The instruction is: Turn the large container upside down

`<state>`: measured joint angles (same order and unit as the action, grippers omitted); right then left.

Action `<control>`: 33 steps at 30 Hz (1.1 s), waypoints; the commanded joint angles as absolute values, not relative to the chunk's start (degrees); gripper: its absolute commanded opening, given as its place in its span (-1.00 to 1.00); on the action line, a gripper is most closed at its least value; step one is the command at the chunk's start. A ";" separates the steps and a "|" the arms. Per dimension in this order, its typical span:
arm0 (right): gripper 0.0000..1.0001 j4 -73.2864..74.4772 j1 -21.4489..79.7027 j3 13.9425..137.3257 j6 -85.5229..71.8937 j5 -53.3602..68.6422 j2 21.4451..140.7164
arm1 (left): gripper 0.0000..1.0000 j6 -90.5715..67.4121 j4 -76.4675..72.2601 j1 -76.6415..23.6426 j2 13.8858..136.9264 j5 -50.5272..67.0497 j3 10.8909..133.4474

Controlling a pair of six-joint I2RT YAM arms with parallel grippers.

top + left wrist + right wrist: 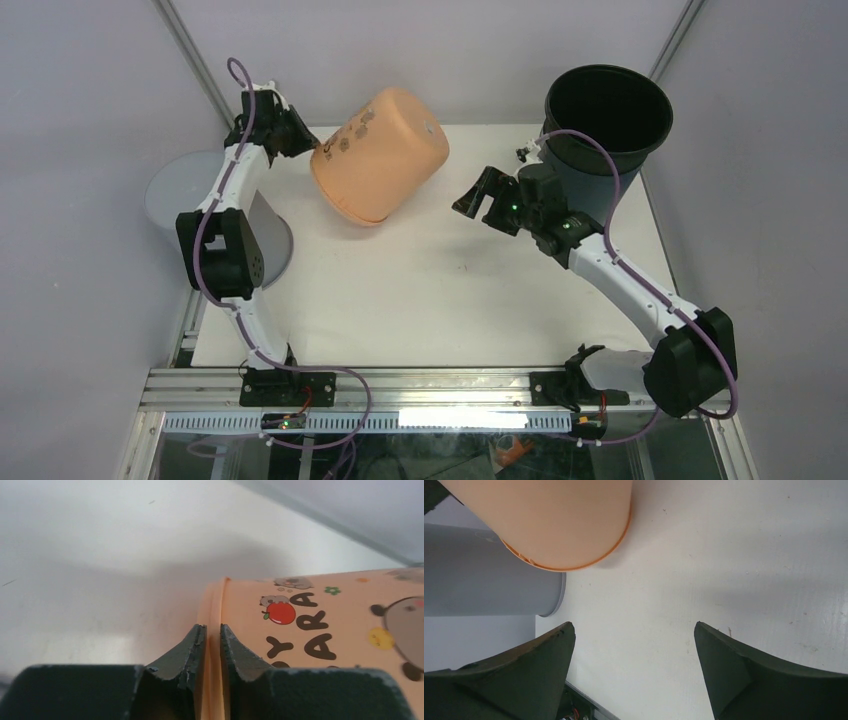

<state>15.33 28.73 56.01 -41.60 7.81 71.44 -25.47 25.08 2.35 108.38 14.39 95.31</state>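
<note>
The large orange container (380,155), printed with cartoon animals and letters, is tilted on its side at the back left of the white table, its open mouth facing down and towards the front left. My left gripper (318,148) is shut on its rim; in the left wrist view the fingers (192,650) pinch the orange rim (215,605) between them, with the printed wall (325,625) to the right. My right gripper (475,200) is open and empty, apart from the container on its left. In the right wrist view (634,630) the container (549,520) shows at the top left.
A black bucket (607,115) stands upright at the back right corner, just behind the right arm. A grey round container (180,195) sits on the table at its left edge and also shows in the right wrist view (484,580). Enclosure walls rise on both sides.
</note>
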 commanded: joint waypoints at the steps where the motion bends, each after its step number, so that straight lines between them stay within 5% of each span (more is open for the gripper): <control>1: 0.86 14.04 28.50 58.13 -40.59 6.42 69.33 | -1.00 -17.71 36.61 1.85 113.27 6.46 94.04; 29: 0.85 13.71 28.37 56.57 -40.44 7.12 68.88 | -1.00 -17.66 34.27 -1.47 107.79 7.59 91.13; 33: 0.85 13.46 28.40 56.35 -40.17 7.50 69.61 | -0.69 -17.81 35.54 -1.49 103.44 7.72 94.39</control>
<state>15.40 28.69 56.01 -41.45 7.75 70.78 -17.39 36.25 -1.78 112.12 8.38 90.21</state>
